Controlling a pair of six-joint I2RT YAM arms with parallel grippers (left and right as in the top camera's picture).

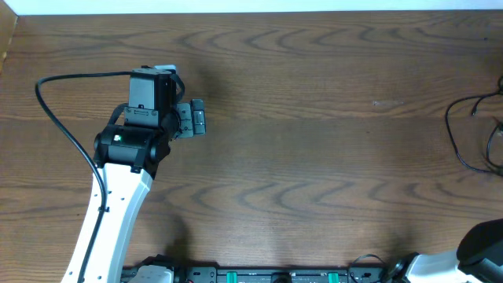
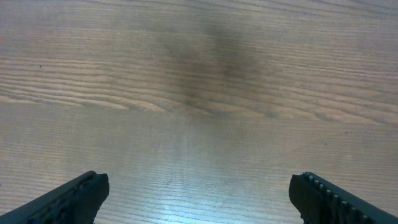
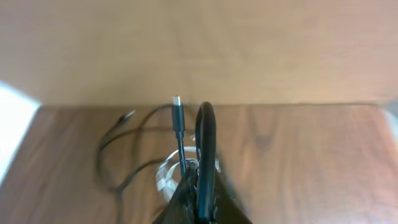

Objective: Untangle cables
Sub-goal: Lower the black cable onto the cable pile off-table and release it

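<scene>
By my reading, you were far from finished. The cables [image 1: 471,134] lay in loose loops at the far right edge of the surface [image 1: 314,157], with strands crossing one another. Your right gripper [image 3: 200,186] was closed tight, apparently pinching a black cable [image 3: 179,134]. Its plug end stood upright beside a dark loop, and a pale cord [image 3: 165,177] curled beneath. Your left gripper [image 2: 199,186] hung wide open over the wood, holding nothing, well apart from the tangle. No brand, label or writing was legible.
</scene>
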